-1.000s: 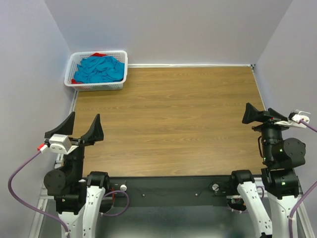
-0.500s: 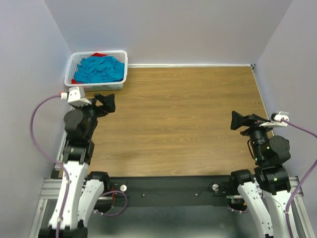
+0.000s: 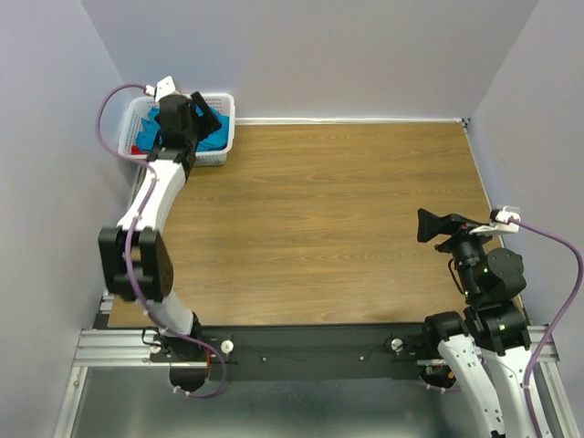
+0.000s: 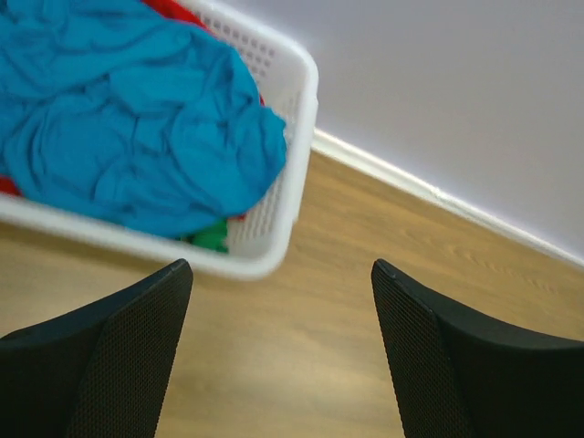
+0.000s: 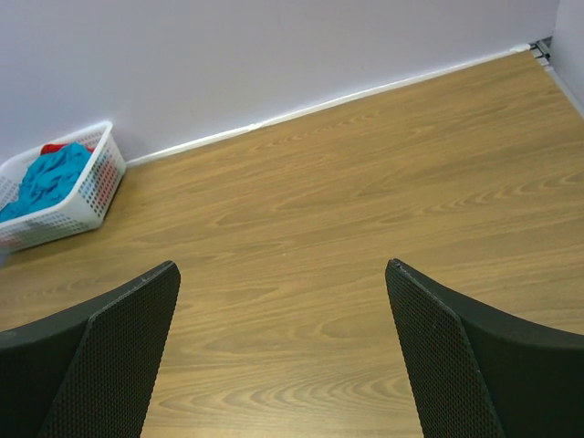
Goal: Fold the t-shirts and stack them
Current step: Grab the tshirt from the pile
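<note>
**Both end effectors spread and empty; t-shirts in the basket at 10 o'clock**

- Left end effector (image 3: 208, 114): jaws set wide apart, with nothing between them and nothing touched. It hangs above the near-right corner of the white lattice basket (image 4: 306, 91), at 10 o'clock on the worktop (image 3: 319, 228).
- Right end effector (image 3: 436, 228): jaws at full spread, gripping nothing. It is held over the worktop at 4 o'clock, well apart from the basket and pointing toward 11 o'clock.
- Teal-blue t-shirt (image 4: 137, 137): crumpled in the basket, filling most of it, with one fold heaped against the right-hand wall.
- Red t-shirt (image 4: 178, 13): lies under the teal-blue one. Only slivers show at the basket's far and left edges, so its shape cannot be made out.
- Green cloth (image 4: 212, 239): a small patch under the teal-blue folds, by the near wall. What garment it is cannot be told.
- Cut off: the left wrist view crops the basket's left half. In the top view the left arm covers much of the basket.
</note>
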Available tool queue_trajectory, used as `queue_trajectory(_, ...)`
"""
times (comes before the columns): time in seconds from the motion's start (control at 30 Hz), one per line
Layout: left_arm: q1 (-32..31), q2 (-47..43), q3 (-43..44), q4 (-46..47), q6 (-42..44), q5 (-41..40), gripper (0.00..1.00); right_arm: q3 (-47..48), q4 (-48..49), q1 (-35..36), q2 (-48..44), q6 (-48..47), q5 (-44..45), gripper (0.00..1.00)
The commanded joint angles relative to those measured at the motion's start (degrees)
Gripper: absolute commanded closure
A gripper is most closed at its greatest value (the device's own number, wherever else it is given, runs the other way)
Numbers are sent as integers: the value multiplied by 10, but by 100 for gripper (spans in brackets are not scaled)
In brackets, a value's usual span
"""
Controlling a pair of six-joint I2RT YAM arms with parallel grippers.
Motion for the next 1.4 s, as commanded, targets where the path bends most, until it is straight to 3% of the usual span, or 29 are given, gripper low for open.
queue_trajectory(0.0, 18, 134, 115, -20, 2, -33, 14, -9, 0, 3, 16, 6, -19, 0)
queue_trajectory(0.13, 22, 301, 280, -58, 5, -16, 15, -11, -2, 4, 35, 13, -24, 0)
queue_trajectory(0.27, 41, 398, 381, -81, 12, -22, 18, -22, -4, 4, 46, 27, -36, 0)
queue_trajectory(0.57, 72, 492, 420, -53, -8, 0, 25, -22, -3, 4, 83, 24, -43, 0)
queue_trajectory(0.7, 76, 513, 424, -36, -3, 36, 40, -18, -5, 4, 99, 23, -43, 0)
queue_trajectory(0.73, 76, 512, 426, -33, 0, 41, 53, -18, -7, 4, 99, 23, -44, 0)
queue_trajectory(0.83, 76, 496, 419, -21, 18, 40, 79, -19, -8, 3, 99, 24, -46, 0)
queue_trajectory(0.93, 76, 452, 390, 4, 42, 30, 99, -18, -8, 4, 104, 22, -51, 0)
queue_trajectory(1.13, 69, 344, 395, 10, 78, 27, 100, -14, -7, 4, 113, 20, -64, 0)
queue_trajectory(1.37, -8, 206, 429, 10, 136, 15, 100, 1, -7, 4, 109, 13, -61, 0)
